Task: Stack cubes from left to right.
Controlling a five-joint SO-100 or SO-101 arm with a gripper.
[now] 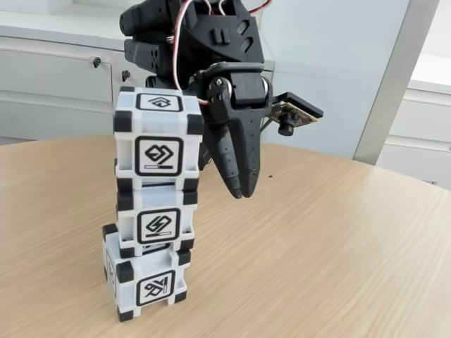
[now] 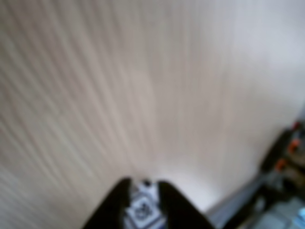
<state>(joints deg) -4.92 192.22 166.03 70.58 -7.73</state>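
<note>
Three white cubes with black corners stand as one tower at the left of the fixed view: the bottom cube on the wooden table, the middle cube on it, the top cube uppermost. The bottom cube is turned slightly against the other two. My black gripper hangs just right of the tower, level with the upper two cubes, its fingers pointing down and holding nothing. In the blurred wrist view the gripper shows a narrow gap between its tips, and a cube's glyph face shows through it.
White cabinets and a pale wall panel stand behind the rounded table. The wood to the right and in front of the tower is bare. Dark robot parts and cables sit at the right edge of the wrist view.
</note>
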